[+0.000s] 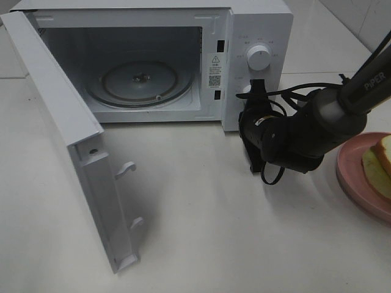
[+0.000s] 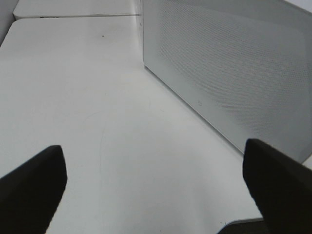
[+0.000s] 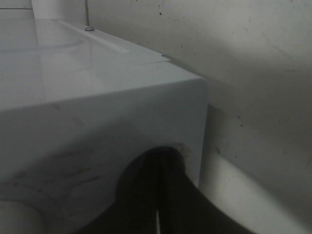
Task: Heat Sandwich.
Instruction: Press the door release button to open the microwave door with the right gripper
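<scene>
One white boxy microwave (image 1: 256, 24) stands on the pale, smooth table (image 1: 214, 244) with its door (image 1: 61, 104) swung wide and two white hook latches (image 1: 125, 169) on the door's inner edge. Inside lies one round glass turntable (image 1: 140, 79). The control panel has one round white knob (image 1: 259, 57); a second knob (image 1: 245, 90) below it is mostly hidden by the right gripper (image 3: 157, 165). That gripper's black fingers are clenched together with nothing between them, right up against the panel's lower corner. The left gripper (image 2: 155, 187) is spread wide and empty over the table, beside the door's dotted outer face. The one sandwich (image 1: 379, 162), white bread with an orange crust, lies on one round pink plate (image 1: 348, 177) at the table's right edge
</scene>
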Tool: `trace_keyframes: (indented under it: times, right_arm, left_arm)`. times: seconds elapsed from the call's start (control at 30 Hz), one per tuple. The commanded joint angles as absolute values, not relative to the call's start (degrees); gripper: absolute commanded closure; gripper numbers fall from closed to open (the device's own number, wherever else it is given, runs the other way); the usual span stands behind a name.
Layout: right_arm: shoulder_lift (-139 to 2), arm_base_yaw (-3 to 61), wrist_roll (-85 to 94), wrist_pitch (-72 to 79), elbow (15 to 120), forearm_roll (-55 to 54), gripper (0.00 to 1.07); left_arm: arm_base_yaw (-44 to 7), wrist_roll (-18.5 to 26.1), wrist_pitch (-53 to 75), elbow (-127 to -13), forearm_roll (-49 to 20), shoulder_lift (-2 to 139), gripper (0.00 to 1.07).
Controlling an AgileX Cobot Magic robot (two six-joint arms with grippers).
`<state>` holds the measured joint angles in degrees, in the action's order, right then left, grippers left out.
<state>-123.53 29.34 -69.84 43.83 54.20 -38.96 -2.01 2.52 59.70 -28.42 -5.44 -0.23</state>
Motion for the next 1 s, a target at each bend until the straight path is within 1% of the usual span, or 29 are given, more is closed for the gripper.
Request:
trace_keyframes:
  times: [0.03, 0.37, 0.5, 0.87, 1.0]
  right_arm:
    - [-122.61, 27.33, -68.53, 52.48, 58.27, -36.61, 1.07]
    - [-121.07, 27.39, -66.52, 48.59, 57.7, -36.96, 1.07]
    - [-119.58, 27.39, -65.72, 47.96, 55.92, -36.96, 1.07]
    - [-115.22, 27.39, -66.75, 39.53, 47.44, -36.27, 1.07]
    - [-113.45, 27.39, -65.26, 37.36, 46.01, -35.18, 1.07]
  left_arm:
    - [-2.35, 2.23, 59.24, -28.25, -5.96, -1.72, 0.15]
    - [-2.35, 2.23, 59.24, -28.25, -5.96, -1.72, 0.15]
    - [-2.35, 2.23, 59.24, -28.25, -5.96, -1.72, 0.15]
    - [-2.35, 2.23, 59.24, -28.25, -5.96, -1.72, 0.15]
    - [-2.35, 2.23, 59.24, -28.25, -5.96, -1.72, 0.15]
